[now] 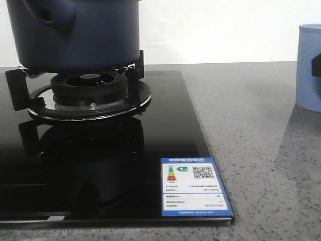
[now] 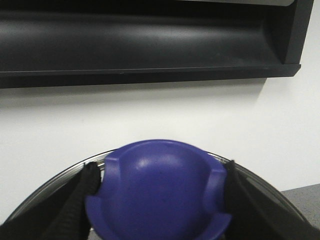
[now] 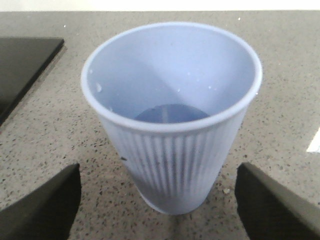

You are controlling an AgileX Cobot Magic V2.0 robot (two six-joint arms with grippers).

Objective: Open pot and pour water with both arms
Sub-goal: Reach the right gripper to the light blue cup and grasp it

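The dark navy pot (image 1: 90, 35) stands on the burner grate (image 1: 75, 83) at the back left, its stubby handle (image 1: 57, 17) towards me; its top is cut off by the frame. My left gripper (image 2: 161, 169) is shut on the blue knob (image 2: 160, 200) of the glass lid (image 2: 60, 182); whether the lid rests on the pot does not show. My right gripper (image 3: 159, 170) is open, one finger on each side of the light blue ribbed cup (image 3: 170, 100), both apart from it. In the front view the cup (image 1: 307, 75) stands at the right edge with a dark gripper piece (image 1: 316, 66) beside it.
The black glass cooktop (image 1: 100, 170) carries an energy label (image 1: 193, 186) at its front right corner. A grey speckled counter (image 1: 251, 140) lies between cooktop and cup. A black range hood (image 2: 150, 40) hangs on the white wall behind the lid.
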